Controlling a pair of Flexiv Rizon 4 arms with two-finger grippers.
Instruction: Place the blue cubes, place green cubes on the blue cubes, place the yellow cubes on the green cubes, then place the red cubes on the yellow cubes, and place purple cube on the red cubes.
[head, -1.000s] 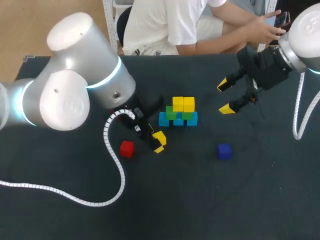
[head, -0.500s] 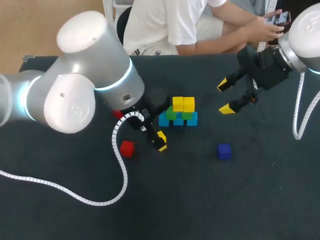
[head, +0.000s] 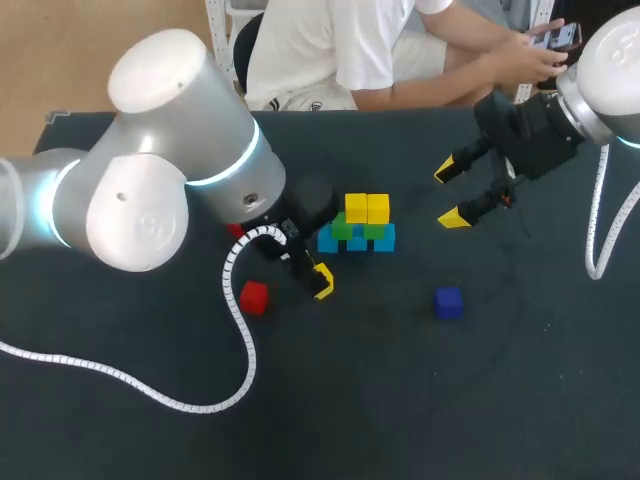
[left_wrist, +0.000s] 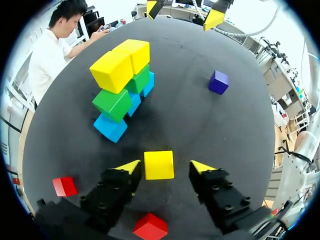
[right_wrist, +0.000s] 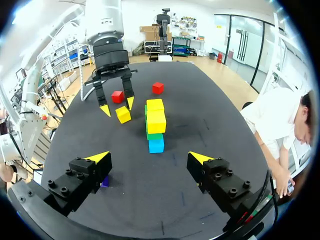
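Covering most of the head view: surface (head: 420, 400), dark, matte, flat.

Left arm (head: 150, 190), large rounded grey housings, fills the left and upper left. Left gripper (left_wrist: 165, 166) is low over the surface with its fingers spread. A loose yellow cube (left_wrist: 159, 164) lies between them. One tip is at or almost at the cube and the other shows a gap, so there is no grip yet.

Right arm (head: 600, 70), upper right corner. Right gripper (head: 449, 194) is parted wide and empty, right of centre.

Stack (head: 357, 225), centre: a blue row at the bottom, green above, two yellow on top. All are smooth, hard-edged blocks with plain faces.

Red cubes (head: 254, 297), left of centre, one partly hidden by the arm.

Purple cube (head: 449, 302), alone, lower right of the stack.

Hazards, as judged:
- An off-centre closing could twist or push the yellow cube away, since one finger would meet it first.
- Smooth faces may slip in the grip.
- Setting a cube on the stack could knock the top tier off.
- The near red cube could be nudged by the gripper body.
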